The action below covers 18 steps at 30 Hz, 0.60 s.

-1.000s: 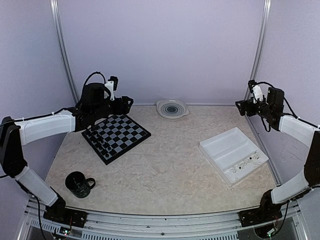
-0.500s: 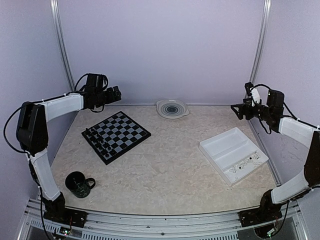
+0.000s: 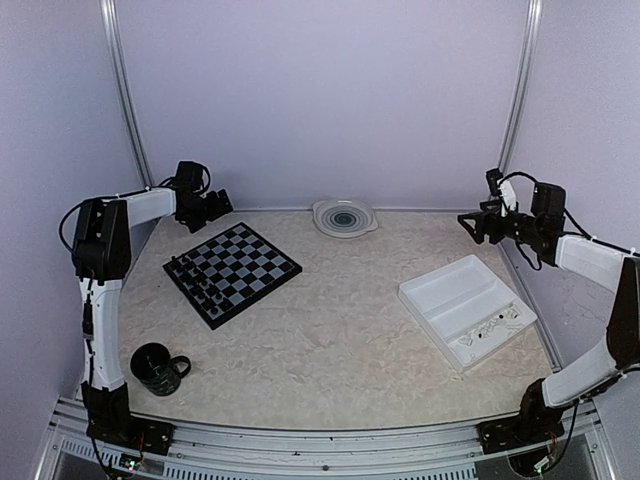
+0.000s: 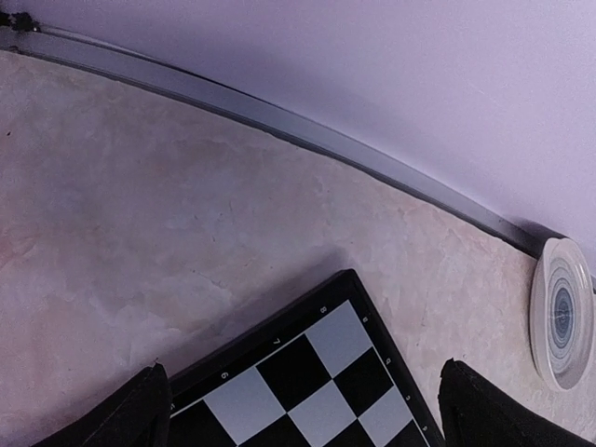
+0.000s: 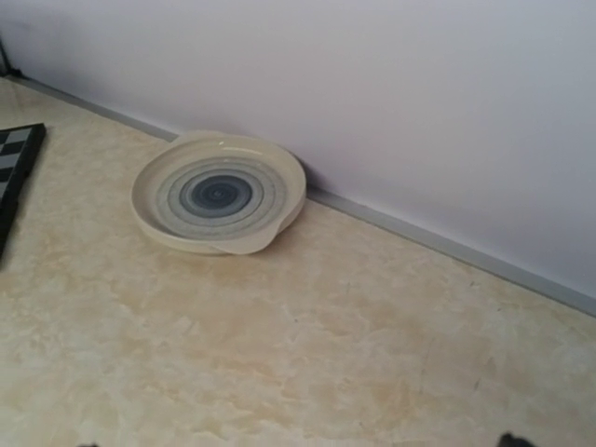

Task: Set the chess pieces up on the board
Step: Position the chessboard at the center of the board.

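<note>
The board point(image 3: 238, 270) lies at the back left of the table, turned at an angle. Several black chess pieces point(image 3: 201, 285) stand along its near-left edge. My left gripper point(image 3: 216, 205) hovers past the board's far corner, open and empty. In the left wrist view its dark fingertips point(image 4: 138, 415) stand wide apart on either side of the board's corner point(image 4: 317, 368). My right gripper point(image 3: 474, 225) hangs at the back right above the table, open with nothing in it. Only the tips of its fingers point(image 5: 512, 440) show in the right wrist view.
A white compartment tray point(image 3: 452, 292) lies at the right with a few small pieces point(image 3: 496, 322) in its near section. A ringed plate point(image 3: 345, 217) sits against the back wall. A dark mug point(image 3: 156, 365) stands at the near left.
The left arm has drawn back from over the board toward the back-left corner, and its gripper has opened wider. The right gripper has edged slightly left and lower.
</note>
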{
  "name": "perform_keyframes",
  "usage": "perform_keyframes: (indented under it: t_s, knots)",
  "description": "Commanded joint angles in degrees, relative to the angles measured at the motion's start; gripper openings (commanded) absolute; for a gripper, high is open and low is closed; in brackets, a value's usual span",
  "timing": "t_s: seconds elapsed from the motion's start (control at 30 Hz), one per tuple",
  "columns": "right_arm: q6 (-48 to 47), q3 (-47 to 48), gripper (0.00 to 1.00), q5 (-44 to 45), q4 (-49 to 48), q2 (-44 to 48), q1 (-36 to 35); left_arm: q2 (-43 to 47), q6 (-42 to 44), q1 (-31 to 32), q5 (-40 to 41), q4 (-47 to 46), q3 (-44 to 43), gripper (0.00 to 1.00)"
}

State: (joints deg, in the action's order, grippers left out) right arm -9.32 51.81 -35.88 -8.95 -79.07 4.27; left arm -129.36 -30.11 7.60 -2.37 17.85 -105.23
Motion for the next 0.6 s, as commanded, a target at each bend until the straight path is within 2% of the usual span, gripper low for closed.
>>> perform_keyframes:
  t_s: [0.0, 0.2, 0.4, 0.57]
  knots:
    - [-0.04, -0.32, 0.92, -2.24, -0.29, -1.4, 0.89, -3.7, -1.03, -1.93, -2.06, 2.07, -4.49, 0.99]
    - [0.01, -0.64, 0.91, -3.48, -0.48, -1.62, 0.9, -7.51, 2.58, -2.06, -0.35, 4.44, -9.23, 0.99]
    - [0.42, -0.68, 0.92, -4.14, -0.59, -2.25, 0.91, -9.98, 5.06, -1.97, 0.01, 4.09, -10.43, 0.99]
    - [0.45, -0.75, 0.92, -4.94, -0.57, -2.49, 0.89, -11.14, 7.24, -1.97, -2.81, 4.36, -10.95, 0.99]
